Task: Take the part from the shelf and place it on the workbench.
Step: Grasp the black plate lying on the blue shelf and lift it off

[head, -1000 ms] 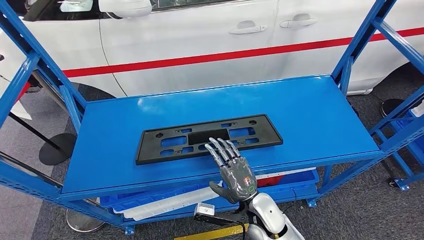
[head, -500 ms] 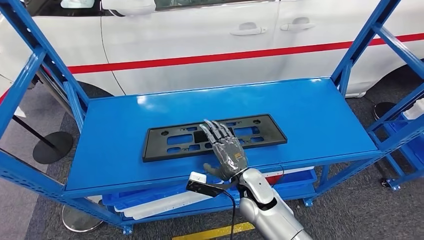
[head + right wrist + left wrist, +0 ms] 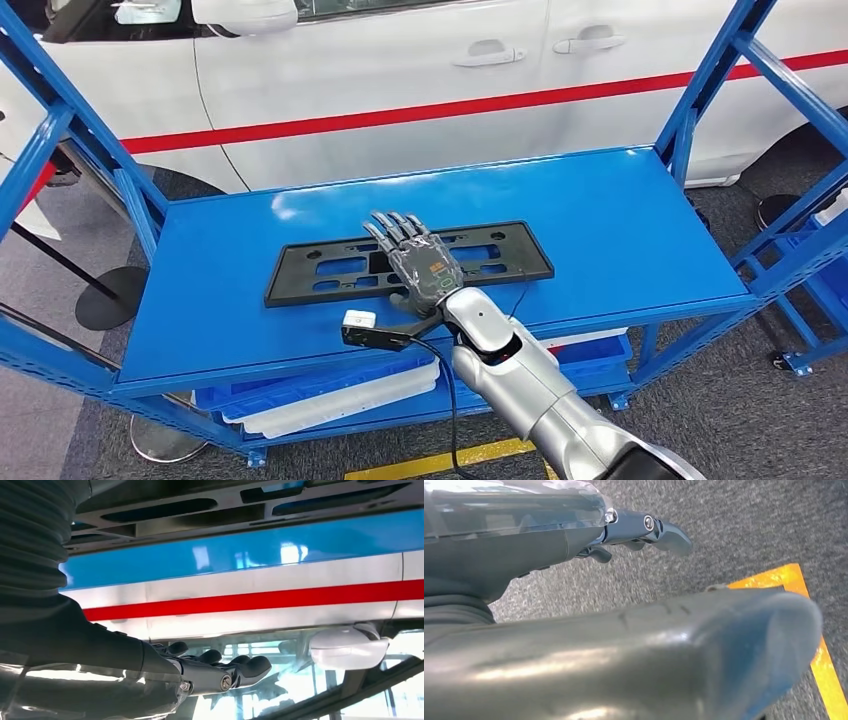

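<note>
The part is a flat black plastic frame with cut-outs, lying along the middle of the blue shelf top. My right hand reaches over its middle, palm down, fingers stretched out and apart, gripping nothing; whether it touches the frame I cannot tell. The right wrist view shows the same frame and the hand's dark fingers stretched out, with the blue shelf between them. My left hand hangs over grey carpet, its fingers holding nothing.
Blue uprights and diagonal braces stand at both ends of the shelf. A white car with a red stripe is parked close behind. Blue bins and white panels fill the lower level. A black stand base sits left; yellow floor tape runs below.
My right hand has moved forward and left, from the frame's near edge to over its middle. The view has shifted slightly.
</note>
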Robot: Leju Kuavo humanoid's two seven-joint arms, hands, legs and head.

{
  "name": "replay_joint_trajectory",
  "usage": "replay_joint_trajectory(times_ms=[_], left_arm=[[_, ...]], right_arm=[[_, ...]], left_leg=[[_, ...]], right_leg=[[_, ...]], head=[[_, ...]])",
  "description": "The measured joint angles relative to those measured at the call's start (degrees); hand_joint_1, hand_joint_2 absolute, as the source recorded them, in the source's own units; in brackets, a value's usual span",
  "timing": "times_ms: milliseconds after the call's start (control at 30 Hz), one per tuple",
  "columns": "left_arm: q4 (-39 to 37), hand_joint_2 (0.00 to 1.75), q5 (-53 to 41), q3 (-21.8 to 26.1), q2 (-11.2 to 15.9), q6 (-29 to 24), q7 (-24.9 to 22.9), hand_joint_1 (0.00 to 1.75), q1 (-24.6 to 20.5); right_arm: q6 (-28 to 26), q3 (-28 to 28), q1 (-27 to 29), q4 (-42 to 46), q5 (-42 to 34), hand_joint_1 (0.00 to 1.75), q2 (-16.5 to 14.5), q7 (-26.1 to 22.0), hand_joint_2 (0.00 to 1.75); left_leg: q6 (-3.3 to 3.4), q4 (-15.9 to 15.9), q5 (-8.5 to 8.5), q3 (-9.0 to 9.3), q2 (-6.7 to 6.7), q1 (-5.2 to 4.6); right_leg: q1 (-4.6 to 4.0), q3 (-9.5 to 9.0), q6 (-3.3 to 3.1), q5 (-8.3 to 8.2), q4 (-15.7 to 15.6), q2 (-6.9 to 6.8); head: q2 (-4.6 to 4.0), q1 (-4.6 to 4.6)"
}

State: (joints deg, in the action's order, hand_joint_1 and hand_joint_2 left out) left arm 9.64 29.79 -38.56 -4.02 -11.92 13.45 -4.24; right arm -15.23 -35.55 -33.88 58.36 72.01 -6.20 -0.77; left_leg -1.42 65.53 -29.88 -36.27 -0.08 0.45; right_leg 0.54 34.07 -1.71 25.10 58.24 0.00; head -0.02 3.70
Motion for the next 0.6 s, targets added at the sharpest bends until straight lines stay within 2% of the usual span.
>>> replay_joint_trajectory(times_ms=[67,100,133,167,200,267,333,400,433,500,567,600], left_arm=[[0.0,0.0,0.2,0.0,-0.1,-0.2,-0.2,0.0,0.1],[0.0,0.0,0.3,0.0,-0.2,-0.2,-0.3,0.0,0.1],[0.0,0.0,0.3,0.0,-0.2,-0.2,-0.4,0.0,0.2],[0.0,0.0,0.4,0.1,-0.2,-0.3,-0.4,0.0,0.2],[0.0,0.0,0.5,0.1,-0.2,-0.3,-0.4,0.0,0.2],[0.0,0.0,0.6,0.1,-0.2,-0.4,-0.4,0.0,0.2],[0.0,0.0,0.6,0.1,-0.2,-0.5,-0.3,0.0,0.1],[0.0,0.0,0.6,0.2,-0.3,-0.5,-0.2,0.0,0.2],[0.0,0.0,0.6,0.2,-0.4,-0.4,-0.2,0.0,0.2],[0.0,0.0,0.6,0.2,-0.4,-0.3,0.0,0.0,0.2],[0.0,0.0,0.5,0.2,-0.4,-0.2,0.2,0.0,0.1],[0.0,0.0,0.4,0.2,-0.4,-0.1,0.2,0.0,0.2]], right_arm=[[-0.3,-0.4,-0.9,-2.3,0.0,0.0,-0.7,-0.2,1.75],[-0.3,-0.5,-1.0,-3.1,0.0,0.0,-0.9,-0.2,1.75],[-0.3,-0.7,-1.1,-3.8,0.0,0.0,-1.2,-0.3,1.75],[-0.3,-0.8,-1.3,-4.4,0.0,0.0,-1.4,-0.3,1.75],[-0.2,-0.9,-1.5,-4.9,0.0,0.0,-1.7,-0.3,1.75],[0.0,-1.0,-2.0,-5.8,-0.1,0.0,-2.0,-0.3,1.75],[0.2,-1.1,-2.3,-6.6,-0.2,0.0,-2.2,-0.3,1.75],[0.3,-1.1,-2.4,-7.2,-0.3,0.0,-2.4,-0.3,1.75],[0.4,-1.1,-2.5,-7.4,-0.3,0.0,-2.5,-0.2,1.75],[0.5,-1.1,-2.6,-7.8,-0.4,0.0,-2.5,-0.1,1.75],[0.7,-1.1,-2.5,-8.2,-0.5,0.0,-2.5,0.1,1.75],[0.7,-1.1,-2.3,-8.5,-0.5,0.0,-2.5,0.4,1.75]], left_leg=[[-0.24,7.5,-2.99,-3.57,0.0,0.11],[-0.25,9.1,-3.13,-4.41,0.0,0.13],[-0.15,8.4,-2.11,-4.14,0.0,0.13],[0.06,5.4,-0.15,-2.76,0.0,0.12],[0.4,1.1,2.01,-0.79,0.01,0.09],[1.1,-5.7,4.45,2.32,0.01,-0.22],[1.57,-7.4,4.55,2.98,-0.07,-0.56],[2.05,-7.9,4.89,3.15,-0.12,-0.35],[2.35,-8.3,5.08,3.33,-0.09,-0.17],[2.81,-8.7,5.36,3.59,0.01,0.1],[2.97,-8.7,5.36,3.52,0.01,0.1],[2.97,-8.7,5.33,3.52,0.0,0.09]], right_leg=[[-0.18,0.06,-0.2,0.02,0.0,-0.12],[-0.26,0.04,-0.23,0.05,0.1,-0.15],[-0.33,0.0,-0.25,0.06,0.1,-0.12],[-0.38,-0.07,-0.24,0.09,0.1,-0.06],[-0.41,-0.14,-0.2,0.13,0.1,0.02],[-0.55,-0.05,0.12,0.17,0.2,0.1],[-0.58,0.1,0.7,0.11,0.2,0.06],[-0.62,0.04,1.38,0.25,0.3,0.05],[-0.64,0.34,1.68,0.9,1.0,0.06],[-0.52,2.66,2.21,3.91,6.1,0.07],[-0.27,6.48,2.58,7.12,13.7,0.06],[-0.13,7.72,2.73,7.48,15.9,0.05]], head=[[0.0,-0.01],[0.0,-0.01],[0.0,-0.01],[0.0,-0.01],[0.0,-0.01],[0.0,-0.01],[0.0,-0.01],[0.0,-0.01],[0.0,-0.01],[0.0,-0.01],[0.0,-0.01],[0.0,-0.01]])
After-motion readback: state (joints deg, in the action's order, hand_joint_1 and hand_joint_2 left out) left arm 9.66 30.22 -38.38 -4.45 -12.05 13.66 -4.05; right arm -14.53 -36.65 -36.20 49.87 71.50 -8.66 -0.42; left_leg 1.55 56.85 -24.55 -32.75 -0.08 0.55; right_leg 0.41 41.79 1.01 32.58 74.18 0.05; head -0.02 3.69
